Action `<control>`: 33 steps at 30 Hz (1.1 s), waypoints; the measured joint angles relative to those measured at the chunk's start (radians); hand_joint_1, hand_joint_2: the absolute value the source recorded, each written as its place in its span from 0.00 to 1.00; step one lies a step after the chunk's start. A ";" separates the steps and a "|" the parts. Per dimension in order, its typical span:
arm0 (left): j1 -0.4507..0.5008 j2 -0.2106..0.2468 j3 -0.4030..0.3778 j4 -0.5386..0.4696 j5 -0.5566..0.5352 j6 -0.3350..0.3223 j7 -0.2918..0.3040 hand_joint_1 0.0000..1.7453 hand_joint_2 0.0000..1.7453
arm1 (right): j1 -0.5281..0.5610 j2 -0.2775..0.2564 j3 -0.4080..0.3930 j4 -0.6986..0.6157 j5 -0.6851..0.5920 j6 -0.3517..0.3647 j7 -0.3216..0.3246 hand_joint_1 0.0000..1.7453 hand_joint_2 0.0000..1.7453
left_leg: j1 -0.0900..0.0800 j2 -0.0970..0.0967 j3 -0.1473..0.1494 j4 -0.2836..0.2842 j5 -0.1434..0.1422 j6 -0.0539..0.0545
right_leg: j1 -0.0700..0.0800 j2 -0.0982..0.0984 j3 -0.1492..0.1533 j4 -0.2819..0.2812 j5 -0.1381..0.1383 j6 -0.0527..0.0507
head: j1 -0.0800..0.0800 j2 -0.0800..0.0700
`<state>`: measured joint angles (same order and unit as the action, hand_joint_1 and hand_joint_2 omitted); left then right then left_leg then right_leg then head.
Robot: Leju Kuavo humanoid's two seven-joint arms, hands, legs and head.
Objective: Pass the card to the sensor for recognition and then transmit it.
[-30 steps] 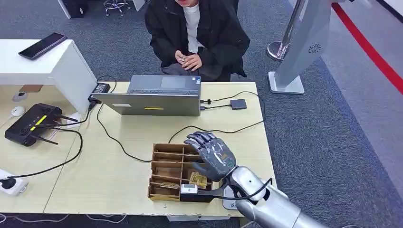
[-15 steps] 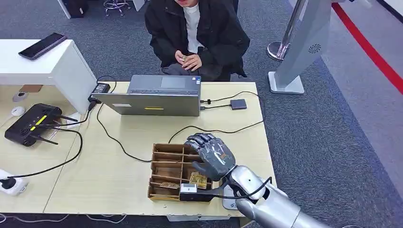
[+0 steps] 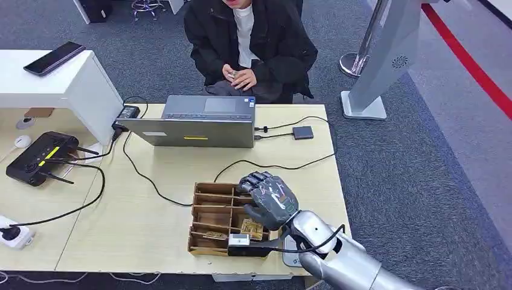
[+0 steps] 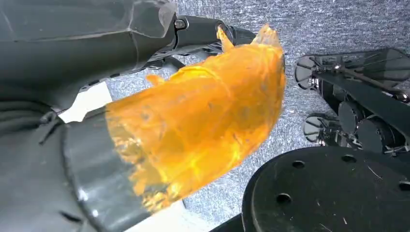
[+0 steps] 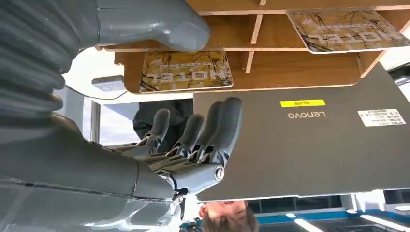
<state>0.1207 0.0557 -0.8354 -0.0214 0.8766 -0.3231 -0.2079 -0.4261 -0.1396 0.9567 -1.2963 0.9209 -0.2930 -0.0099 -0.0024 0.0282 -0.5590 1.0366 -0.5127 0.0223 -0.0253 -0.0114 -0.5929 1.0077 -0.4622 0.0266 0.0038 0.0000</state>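
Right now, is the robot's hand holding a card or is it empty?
Empty. The right hand hovers over the wooden tray with fingers spread, and the hotel card lies in its slot.

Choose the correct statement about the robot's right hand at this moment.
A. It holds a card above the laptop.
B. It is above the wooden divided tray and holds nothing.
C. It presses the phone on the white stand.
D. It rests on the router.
B: the right hand is over the wooden divided tray with its fingers apart and nothing between them, while a hotel card lies in a compartment.
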 joint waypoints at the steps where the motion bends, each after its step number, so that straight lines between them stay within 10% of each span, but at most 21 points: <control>1: 0.000 0.000 0.001 0.000 0.000 0.000 0.000 0.00 0.00 | 0.000 0.000 0.000 0.000 0.000 0.000 0.000 0.49 1.00 | 0.000 0.000 0.000 0.000 0.000 0.000 | 0.000 0.000 0.000 0.000 0.000 0.000 | 0.000 0.000; 4: 0.000 0.000 0.006 0.000 0.000 0.000 0.000 0.00 0.00 | -0.001 0.000 0.000 0.000 0.000 0.000 0.000 0.67 1.00 | 0.000 0.000 0.000 0.000 0.000 0.000 | 0.000 0.000 0.000 0.000 0.000 0.000 | 0.000 0.000; 33: 0.000 0.000 0.020 0.000 -0.026 0.000 0.000 0.00 0.00 | -0.009 0.000 0.001 0.008 0.005 -0.032 -0.003 1.00 1.00 | 0.000 0.000 0.000 0.000 0.000 0.000 | 0.000 0.000 0.000 0.000 0.000 0.000 | 0.000 0.000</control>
<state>0.1212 0.0553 -0.8156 -0.0214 0.8503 -0.3231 -0.2079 -0.4348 -0.1396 0.9579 -1.2886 0.9259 -0.3254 -0.0134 -0.0024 0.0282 -0.5589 1.0366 -0.5127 0.0223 -0.0253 -0.0114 -0.5929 1.0078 -0.4622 0.0266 0.0038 0.0000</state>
